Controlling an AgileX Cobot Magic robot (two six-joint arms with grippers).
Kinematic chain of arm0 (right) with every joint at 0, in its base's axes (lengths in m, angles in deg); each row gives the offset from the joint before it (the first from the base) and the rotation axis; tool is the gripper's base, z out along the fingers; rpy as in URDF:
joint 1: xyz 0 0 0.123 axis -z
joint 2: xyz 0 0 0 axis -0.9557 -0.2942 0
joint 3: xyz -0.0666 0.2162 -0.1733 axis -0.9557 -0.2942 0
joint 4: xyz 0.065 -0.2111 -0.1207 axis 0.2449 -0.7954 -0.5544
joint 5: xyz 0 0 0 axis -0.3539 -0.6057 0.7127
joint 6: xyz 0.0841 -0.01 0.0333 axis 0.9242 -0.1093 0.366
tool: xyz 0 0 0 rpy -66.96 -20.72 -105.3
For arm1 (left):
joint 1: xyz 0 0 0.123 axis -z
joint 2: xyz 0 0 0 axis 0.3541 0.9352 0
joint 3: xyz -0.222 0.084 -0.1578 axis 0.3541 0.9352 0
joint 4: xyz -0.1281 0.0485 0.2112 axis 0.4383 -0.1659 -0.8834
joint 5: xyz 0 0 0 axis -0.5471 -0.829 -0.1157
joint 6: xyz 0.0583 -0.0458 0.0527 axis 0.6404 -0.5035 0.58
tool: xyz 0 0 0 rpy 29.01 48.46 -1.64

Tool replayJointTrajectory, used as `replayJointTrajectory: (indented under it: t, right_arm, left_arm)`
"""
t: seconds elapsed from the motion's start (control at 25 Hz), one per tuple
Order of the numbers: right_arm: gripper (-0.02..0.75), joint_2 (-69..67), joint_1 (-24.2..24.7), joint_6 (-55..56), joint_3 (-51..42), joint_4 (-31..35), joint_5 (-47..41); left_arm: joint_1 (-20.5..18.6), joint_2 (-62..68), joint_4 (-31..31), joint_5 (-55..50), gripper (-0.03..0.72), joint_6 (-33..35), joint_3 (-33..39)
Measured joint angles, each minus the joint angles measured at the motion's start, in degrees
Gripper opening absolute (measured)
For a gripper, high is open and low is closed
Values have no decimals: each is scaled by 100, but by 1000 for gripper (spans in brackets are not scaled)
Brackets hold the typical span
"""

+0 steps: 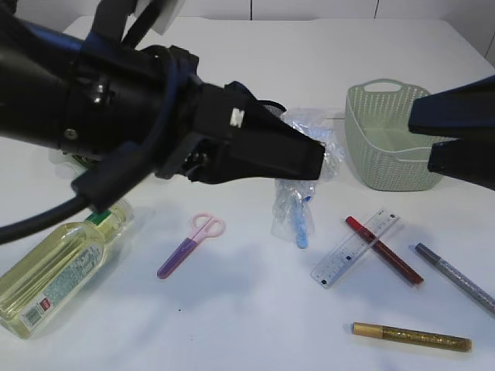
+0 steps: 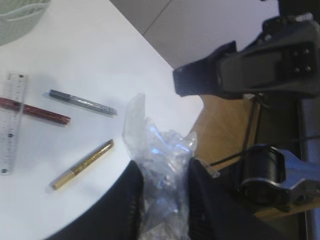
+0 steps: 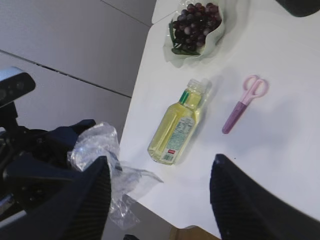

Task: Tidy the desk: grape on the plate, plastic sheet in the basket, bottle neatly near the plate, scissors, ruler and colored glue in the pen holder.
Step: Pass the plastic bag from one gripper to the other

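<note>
White tabletop, matte and unmarked, carried every item. Nearest the exterior camera lay a gold glue pen [image 1: 411, 337], glittered and slim, with a grey one [image 1: 455, 277] and a red one [image 1: 384, 249] beyond it; the red pen crossed a clear ruler [image 1: 354, 248]. All were flat, loose and untouched, so none had reached the pen holder, which I could not identify. A yellow-filled bottle [image 1: 56, 270] lay on its side at the left, not yet stood up. Pink-and-purple scissors [image 1: 191, 244] lay closed mid-table.

Above them the left gripper [image 2: 164, 192] was clamped on the plastic sheet [image 2: 157, 165], a crumpled, transparent film hanging between the fingers clear of the table; this was judged to be a carry toward the basket [image 1: 385, 143], a pale green woven-pattern tub, apparently empty. The right gripper [image 3: 160, 192] stood with jaws apart, holding nothing, near the basket.

Farthest, the grapes [image 3: 195, 19] sat dark and clustered on a scalloped plate [image 3: 218, 30], already placed.
</note>
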Motion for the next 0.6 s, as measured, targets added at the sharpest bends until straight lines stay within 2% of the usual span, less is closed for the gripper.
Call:
replayJointTrajectory:
  t: [0.24, 0.6]
  right_arm:
    - [491, -190, 0, -409, 0, 552, -378]
    - [519, -201, 0, -1139, 0, 1198, -578]
  left_arm:
    - [0, 0, 516, -478, 200, 785, 0]
    - [0, 0, 625, -478, 201, 929, 0]
